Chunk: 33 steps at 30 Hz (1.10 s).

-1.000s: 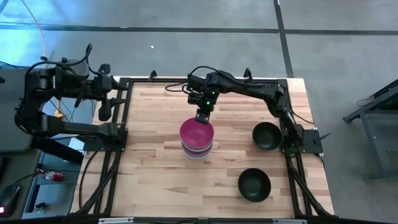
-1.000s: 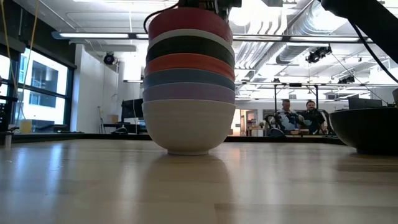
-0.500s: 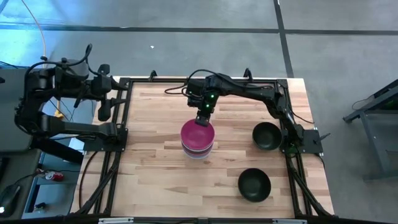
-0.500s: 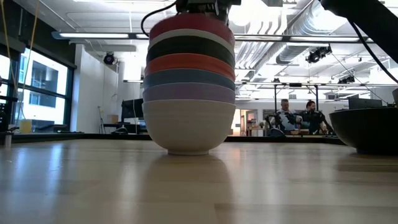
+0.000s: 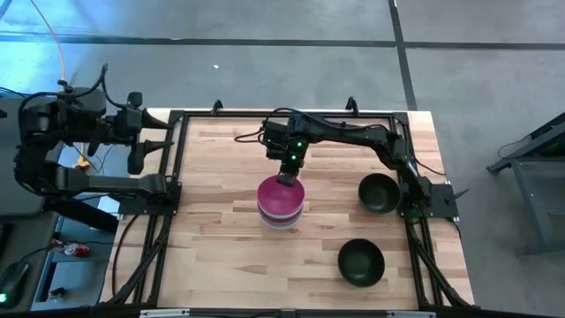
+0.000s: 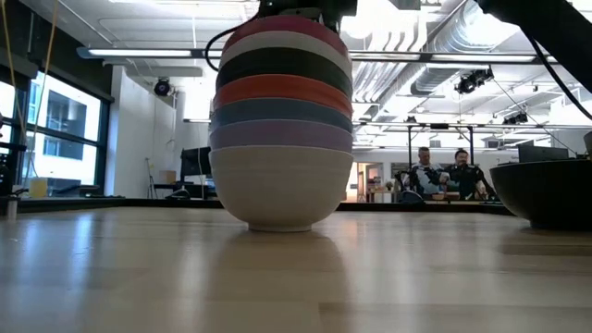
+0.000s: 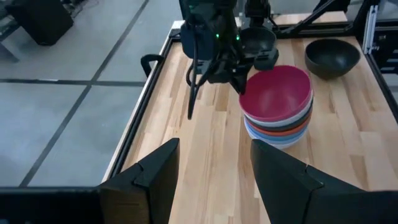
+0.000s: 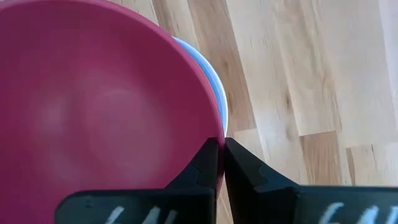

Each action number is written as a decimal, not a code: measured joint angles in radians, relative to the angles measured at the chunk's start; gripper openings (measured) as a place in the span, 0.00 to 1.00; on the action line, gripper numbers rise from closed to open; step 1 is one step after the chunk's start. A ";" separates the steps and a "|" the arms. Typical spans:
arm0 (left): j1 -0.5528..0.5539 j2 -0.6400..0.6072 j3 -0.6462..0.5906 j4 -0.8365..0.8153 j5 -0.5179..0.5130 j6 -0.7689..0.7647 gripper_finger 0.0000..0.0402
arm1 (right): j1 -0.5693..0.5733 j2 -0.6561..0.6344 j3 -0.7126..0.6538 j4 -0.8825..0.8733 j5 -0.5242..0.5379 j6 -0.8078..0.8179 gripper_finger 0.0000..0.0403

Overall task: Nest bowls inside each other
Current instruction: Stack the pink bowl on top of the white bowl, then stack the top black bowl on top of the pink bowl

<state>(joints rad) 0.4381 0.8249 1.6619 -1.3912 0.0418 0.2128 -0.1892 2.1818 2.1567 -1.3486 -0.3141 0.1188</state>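
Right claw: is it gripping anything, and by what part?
The right claw is shut on the far rim of the magenta bowl atop the stack. The left claw holds nothing.

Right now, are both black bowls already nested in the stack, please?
No, the two black bowls sit apart from the stack.

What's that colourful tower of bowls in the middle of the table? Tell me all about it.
The stack of bowls stands upright near the middle of the wooden table. From the bottom: cream, lavender, blue, red-orange, black, white, with a magenta bowl on top. They look smooth and plain. The right end effector, shut, pinches the magenta bowl's rim.
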 joint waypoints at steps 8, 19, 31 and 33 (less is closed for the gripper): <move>0.000 -0.019 0.000 0.000 -0.001 -0.004 0.46 | 0.000 0.002 0.068 0.018 0.001 0.013 0.11; 0.000 -0.014 0.000 -0.001 -0.004 -0.002 0.46 | 0.001 -0.038 0.184 -0.188 -0.007 0.001 0.25; 0.000 -0.021 0.000 -0.002 -0.008 0.000 0.46 | 0.020 -0.295 -0.089 -0.218 0.223 0.164 0.25; 0.000 -0.021 0.000 0.001 -0.025 0.000 0.46 | 0.020 -0.336 -0.146 -0.225 0.274 0.217 0.25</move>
<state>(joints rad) 0.4381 0.8042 1.6619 -1.3902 0.0172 0.2128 -0.1689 1.8461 2.0106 -1.5741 -0.0403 0.3362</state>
